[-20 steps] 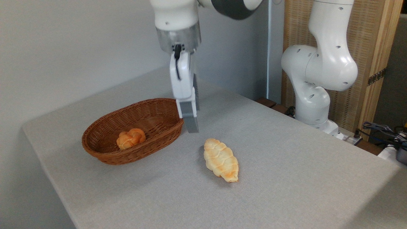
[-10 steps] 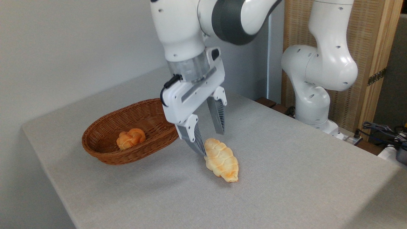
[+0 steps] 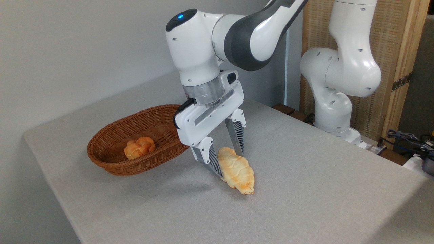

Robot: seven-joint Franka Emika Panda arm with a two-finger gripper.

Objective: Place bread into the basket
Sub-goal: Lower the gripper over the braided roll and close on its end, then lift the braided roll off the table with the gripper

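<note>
Two fingers of the gripper stand apart astride the bread, gripping nothing yet. The loaf lies on the table, just right of the basket. It looks light and squashy; a gentle mid-body hold suits.

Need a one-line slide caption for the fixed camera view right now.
Open gripper straddles the braided bread on the table; a small bun already sits in the wicker basket.
</note>
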